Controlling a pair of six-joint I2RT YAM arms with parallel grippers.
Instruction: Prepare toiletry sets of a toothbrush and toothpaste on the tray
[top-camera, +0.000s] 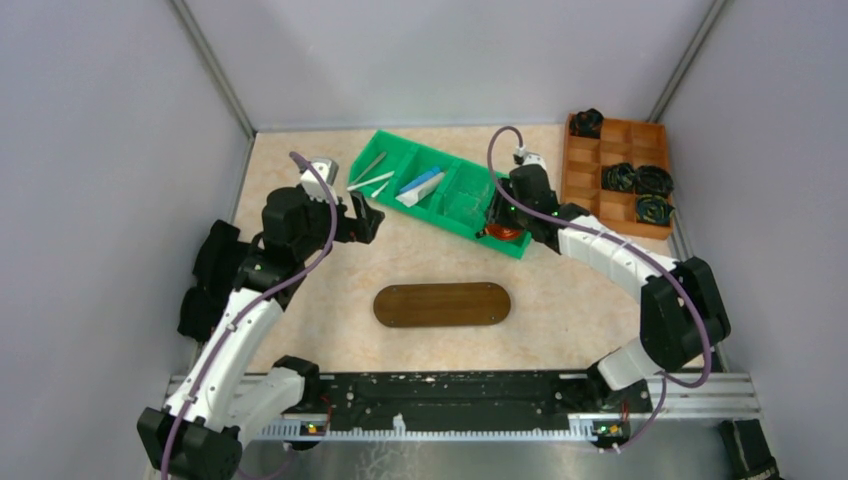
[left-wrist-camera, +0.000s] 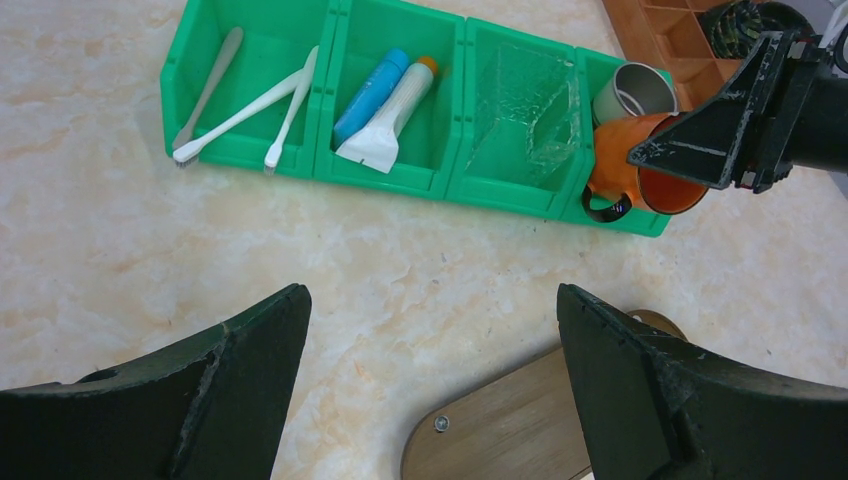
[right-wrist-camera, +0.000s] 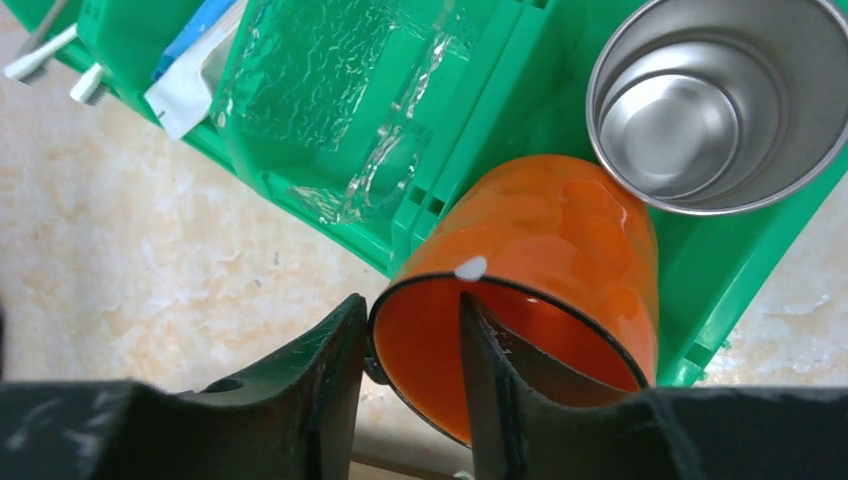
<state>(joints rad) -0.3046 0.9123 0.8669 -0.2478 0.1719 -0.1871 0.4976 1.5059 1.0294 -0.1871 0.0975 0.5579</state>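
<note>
**Top view.** The tray (top-camera: 442, 304) lies flat on the table (top-camera: 330, 320) between the two arms, its top bare. Behind it a green bin (top-camera: 430, 148) sits on a slant. The toothbrushes (top-camera: 372, 180) and tubes (top-camera: 420, 186) lie in its left compartments, well apart from the tray. The left gripper (top-camera: 365, 222) hovers just before the bin's left end. The right gripper (top-camera: 497, 228) is at the bin's right end, at an orange cup (top-camera: 508, 236).

**Left wrist view.** The left jaws stand wide apart and hold nothing. The end compartment holds three toothbrushes, two white and one grey. The next holds a blue tube (left-wrist-camera: 370, 95) beside a white tube (left-wrist-camera: 395, 118) with an orange cap; any print is too small to read. Clear film (left-wrist-camera: 525, 105) fills the third. A steel cup (left-wrist-camera: 635, 92) shares the last with the orange cup.

**Right wrist view.** The orange cup lies tilted, its mouth toward the camera. The right jaws are half closed astride its rim, one finger (right-wrist-camera: 320, 370) outside and the other (right-wrist-camera: 500, 370) inside. A strip of orange interior shows between them. A small white mark on the rim is not legible.
</note>
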